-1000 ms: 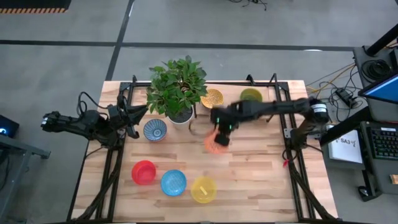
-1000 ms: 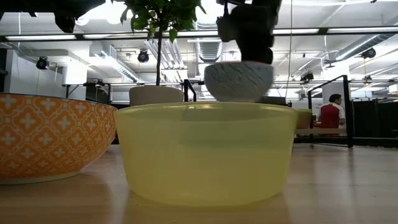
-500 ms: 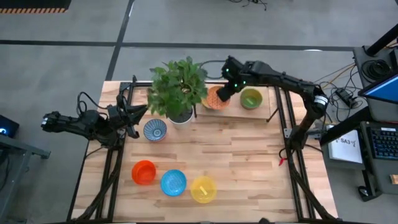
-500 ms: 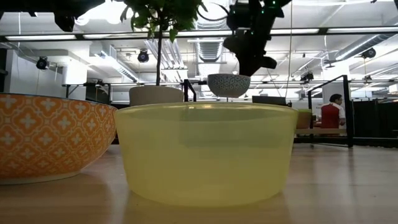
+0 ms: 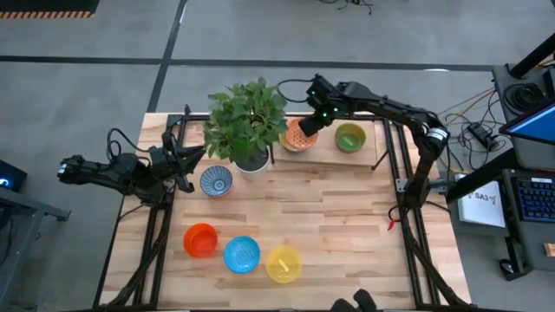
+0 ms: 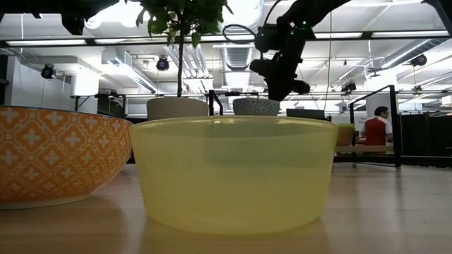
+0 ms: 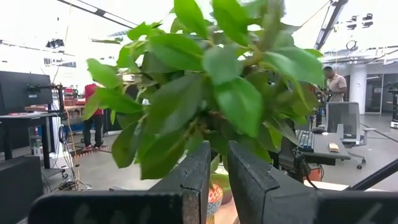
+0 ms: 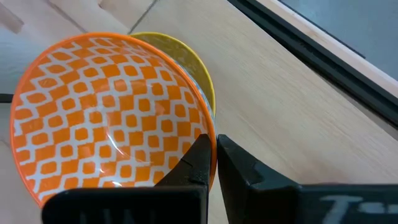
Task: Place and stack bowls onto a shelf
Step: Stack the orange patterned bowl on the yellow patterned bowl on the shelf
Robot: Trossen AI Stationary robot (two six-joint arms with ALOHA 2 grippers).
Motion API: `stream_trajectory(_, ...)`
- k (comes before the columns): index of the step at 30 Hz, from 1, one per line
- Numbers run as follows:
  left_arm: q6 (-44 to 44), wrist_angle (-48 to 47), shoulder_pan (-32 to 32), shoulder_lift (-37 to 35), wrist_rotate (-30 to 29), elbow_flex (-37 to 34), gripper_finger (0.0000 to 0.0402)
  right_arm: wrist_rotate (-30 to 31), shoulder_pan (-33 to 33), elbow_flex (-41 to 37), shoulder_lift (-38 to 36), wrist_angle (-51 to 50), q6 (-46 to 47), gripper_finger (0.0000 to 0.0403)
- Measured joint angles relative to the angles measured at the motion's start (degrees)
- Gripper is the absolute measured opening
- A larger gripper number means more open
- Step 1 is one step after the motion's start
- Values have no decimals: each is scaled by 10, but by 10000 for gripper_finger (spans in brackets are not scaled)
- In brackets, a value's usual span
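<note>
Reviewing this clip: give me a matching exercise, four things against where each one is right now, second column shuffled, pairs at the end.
Things:
1. orange patterned bowl
2. green bowl
3. blue-white patterned bowl
4. plain yellow bowl

Places:
A. on the tabletop beside the white plant pot
B. front row, next to the plain blue bowl
C. on the shelf, nothing gripping it
D. rim pinched by the right gripper, set over a yellow bowl on the shelf

Pairs: 1-D, 2-C, 3-A, 4-B
</note>
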Motion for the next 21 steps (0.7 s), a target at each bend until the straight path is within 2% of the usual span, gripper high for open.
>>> stream_trajectory(7,0,0,0,0,0,0,38,0,0,0,14,24,-11,19)
stream_trajectory(17,0,0,0,0,0,0,38,3,0,0,15,34,-12,88)
stream_trajectory(21,0,0,0,0,0,0,38,20,-1,0,11,44,-20,101)
